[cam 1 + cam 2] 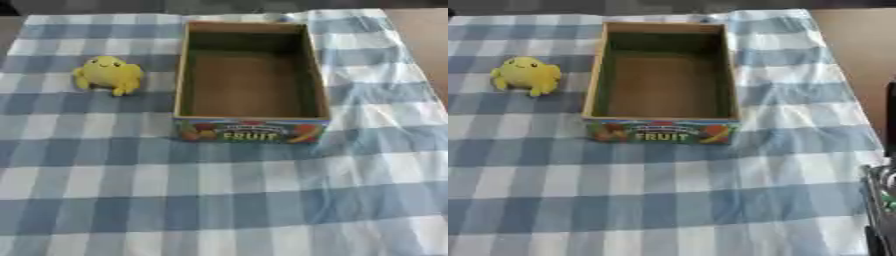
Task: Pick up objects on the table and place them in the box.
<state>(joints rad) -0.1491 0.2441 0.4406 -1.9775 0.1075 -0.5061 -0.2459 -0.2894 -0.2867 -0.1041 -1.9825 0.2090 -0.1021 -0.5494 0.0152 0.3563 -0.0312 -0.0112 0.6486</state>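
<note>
A yellow plush toy (108, 74) with a small face lies on the checked cloth, left of the box and a little apart from it. The open cardboard box (250, 125) stands in the middle with nothing inside, and its front wall carries a colourful label reading FRUIT. A black and silver sliver of my right hand (882, 200) shows at the lower right edge of the right eye view, far from both the toy and the box. My left hand appears in neither view.
A blue and white checked cloth (219, 200) covers the table. Bare brown tabletop (855, 45) shows past the cloth's right edge. The cloth is wrinkled to the right of the box.
</note>
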